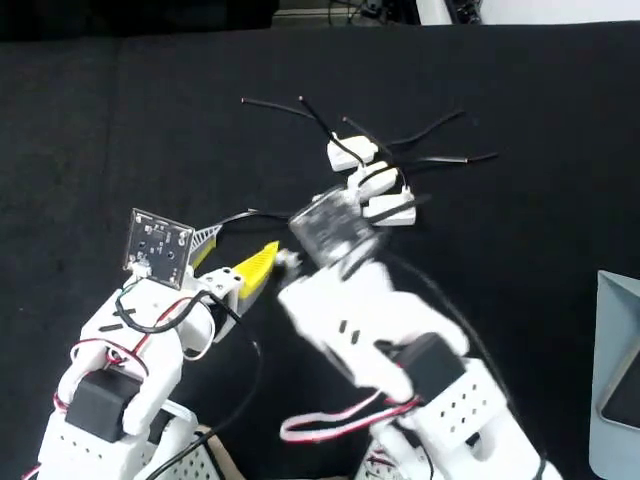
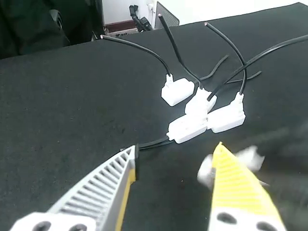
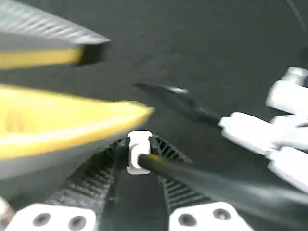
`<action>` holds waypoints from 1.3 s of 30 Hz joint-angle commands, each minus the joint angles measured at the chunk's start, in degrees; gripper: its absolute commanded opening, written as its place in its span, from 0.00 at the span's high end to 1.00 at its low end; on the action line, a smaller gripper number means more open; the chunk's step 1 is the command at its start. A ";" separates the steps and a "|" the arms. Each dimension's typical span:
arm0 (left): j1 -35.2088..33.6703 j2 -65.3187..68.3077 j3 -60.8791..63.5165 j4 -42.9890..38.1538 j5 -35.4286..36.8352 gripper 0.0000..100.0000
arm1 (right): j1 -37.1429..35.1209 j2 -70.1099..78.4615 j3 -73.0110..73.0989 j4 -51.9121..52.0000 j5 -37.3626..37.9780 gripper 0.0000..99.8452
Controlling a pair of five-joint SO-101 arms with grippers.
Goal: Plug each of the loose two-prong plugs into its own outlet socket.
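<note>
A cluster of white plug and socket bodies (image 1: 372, 181) with black cords lies at mid-table; I cannot tell which are joined. In the left wrist view the cluster (image 2: 199, 109) sits beyond my left gripper (image 2: 174, 150), which is open with nothing between its grey and yellow fingers. My right gripper (image 3: 138, 147) is shut on a small white plug (image 3: 138, 153) whose black cord (image 3: 211, 185) trails back towards the camera. In the high view the right gripper (image 1: 290, 262) is just beside the left gripper's (image 1: 238, 246) yellow finger (image 1: 256, 266), short of the cluster.
Loose black cord ends (image 1: 270, 104) fan out behind the cluster on the black table (image 1: 520, 260). A grey tray (image 1: 616, 370) stands at the right edge. The left arm's yellow finger (image 3: 72, 120) and grey finger (image 3: 53, 33) crowd close to the right gripper.
</note>
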 commanded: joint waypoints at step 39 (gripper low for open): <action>22.90 86.95 -33.10 -21.54 12.13 0.67 | 39.03 -1.01 -7.34 -13.45 -17.05 0.99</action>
